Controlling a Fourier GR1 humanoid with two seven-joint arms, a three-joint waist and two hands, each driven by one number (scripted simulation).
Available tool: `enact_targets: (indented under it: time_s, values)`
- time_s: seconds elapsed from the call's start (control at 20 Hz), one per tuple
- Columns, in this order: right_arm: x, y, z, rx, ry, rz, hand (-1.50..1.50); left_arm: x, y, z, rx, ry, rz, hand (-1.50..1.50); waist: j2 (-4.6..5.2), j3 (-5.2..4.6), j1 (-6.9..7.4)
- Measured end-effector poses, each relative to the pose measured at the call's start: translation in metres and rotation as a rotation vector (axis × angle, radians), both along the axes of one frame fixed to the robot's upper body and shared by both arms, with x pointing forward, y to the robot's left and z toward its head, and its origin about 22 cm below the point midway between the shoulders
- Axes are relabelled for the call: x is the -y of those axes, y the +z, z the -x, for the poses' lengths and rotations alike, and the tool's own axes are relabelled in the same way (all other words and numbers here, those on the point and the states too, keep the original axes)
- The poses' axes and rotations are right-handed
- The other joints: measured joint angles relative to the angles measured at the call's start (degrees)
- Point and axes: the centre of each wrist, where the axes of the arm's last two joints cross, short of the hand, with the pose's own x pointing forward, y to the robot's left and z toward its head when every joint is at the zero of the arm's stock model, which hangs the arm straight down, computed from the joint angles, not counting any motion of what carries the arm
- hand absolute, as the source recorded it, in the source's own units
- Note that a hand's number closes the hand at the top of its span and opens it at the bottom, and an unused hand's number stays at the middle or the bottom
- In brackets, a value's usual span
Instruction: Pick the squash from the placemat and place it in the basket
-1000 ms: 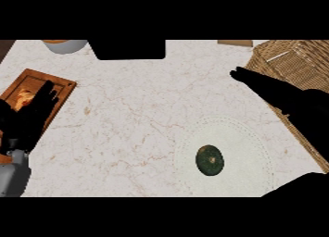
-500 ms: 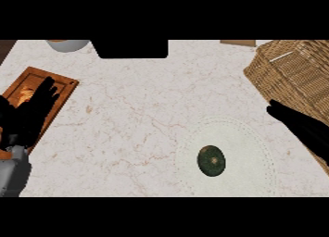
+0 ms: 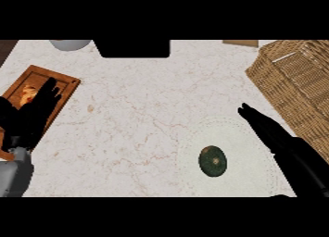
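Nothing is done yet — the squash (image 3: 212, 160) lies untouched on the placemat (image 3: 243, 134) near the counter's front edge, the right hand (image 3: 271, 132) beside it with straight fingers, holding nothing — grasp and carry to the basket (image 3: 302, 88) remain.

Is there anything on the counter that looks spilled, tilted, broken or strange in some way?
Nothing stands out. The dark green round squash lies on the pale round placemat, the woven wicker basket stands at the right edge, and the brown wooden cutting board lies flat at the left. No spill or damage is visible.
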Motion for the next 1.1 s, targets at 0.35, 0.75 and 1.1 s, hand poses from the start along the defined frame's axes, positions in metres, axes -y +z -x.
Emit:
enact_targets:
  time_s: [0.35,0.75,1.1]
  values:
    - [-0.026,-0.052,-0.016,0.009,-0.012,-0.058,-1.5,-0.001,0.0,-0.007,-0.007,0.0,-0.007,0.0,0.02,-0.04,0.01]
    - [-0.019,-0.091,-0.03,-0.087,-0.016,0.036,-1.5,-0.002,-0.004,-0.002,-0.009,0.006,-0.007,0.0,0.0,-0.05,-0.04]
    - [-0.017,-0.106,-0.035,-0.107,-0.005,0.062,-1.5,-0.006,-0.005,0.002,-0.002,0.005,-0.007,0.0,-0.03,-0.06,-0.08]
